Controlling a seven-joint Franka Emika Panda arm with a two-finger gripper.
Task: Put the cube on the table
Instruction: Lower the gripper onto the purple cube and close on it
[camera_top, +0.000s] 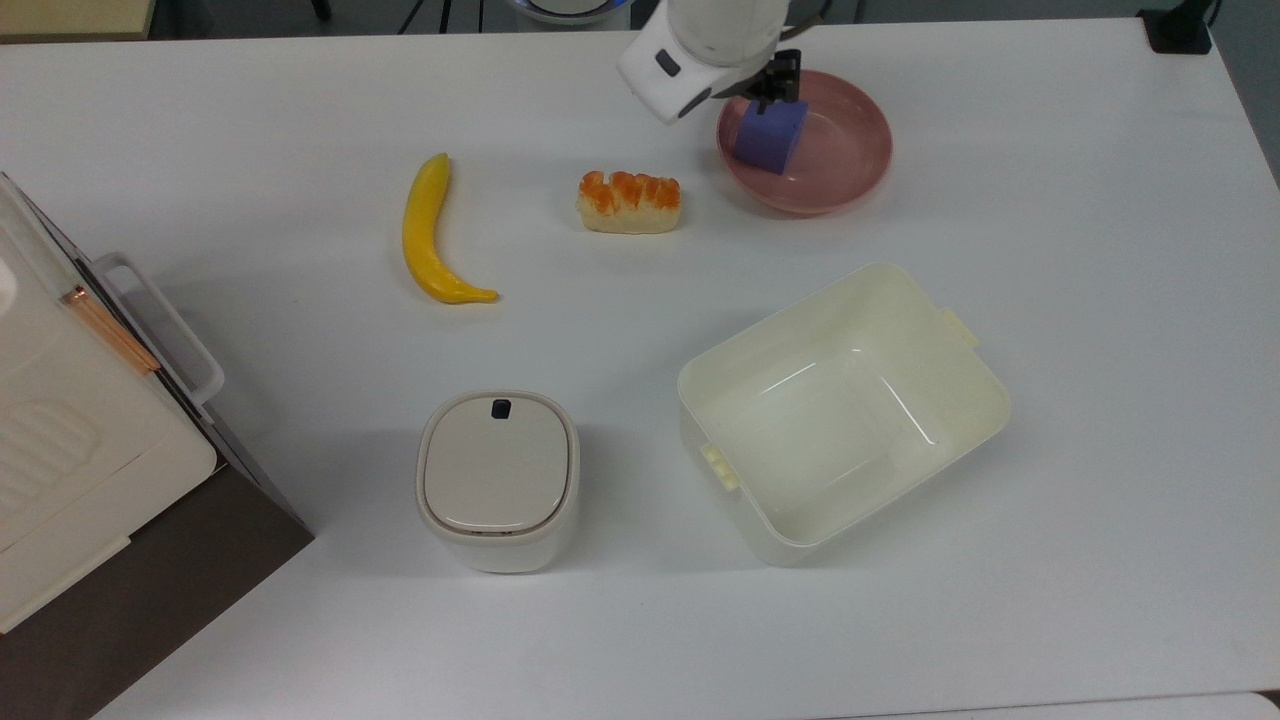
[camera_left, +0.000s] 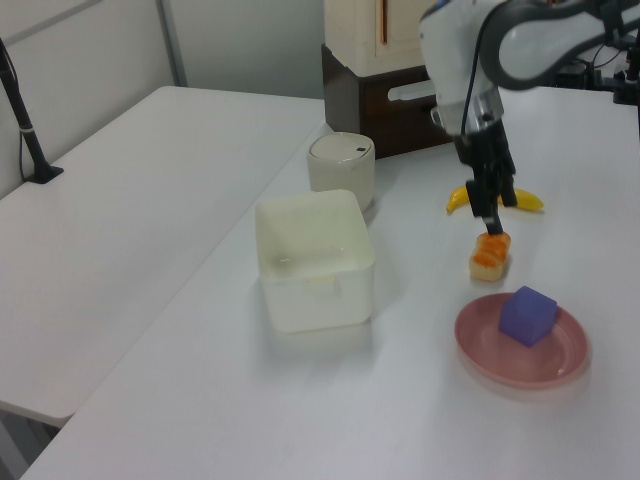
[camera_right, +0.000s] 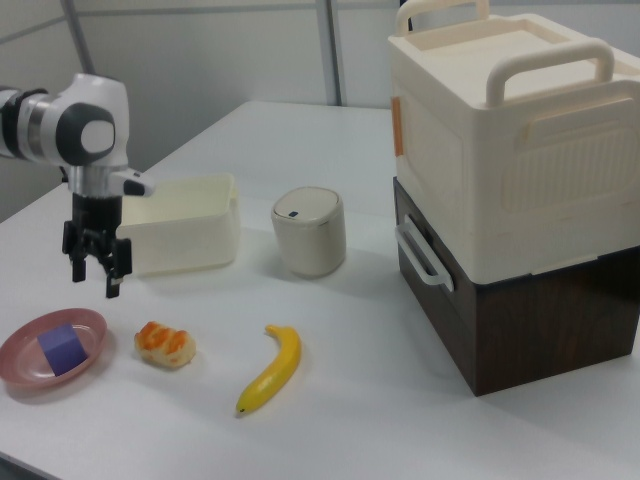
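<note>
Cube (camera_left: 527, 314) sits clear in pink plate (camera_left: 560, 367); right view shows pincer (camera_right: 92, 282) spread, empty.

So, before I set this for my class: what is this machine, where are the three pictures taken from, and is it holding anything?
It is one robot arm ending in a two-finger pincer. The top view looks straight down, and the left and right views look across the table from two sides. On the table lie a banana, a bread piece, a cream tub, a small lidded bin, stacked storage boxes, and a pink plate carrying the purple cube. The pincer hangs open close to the plate and holds nothing. The cube is not yet picked up.
</note>
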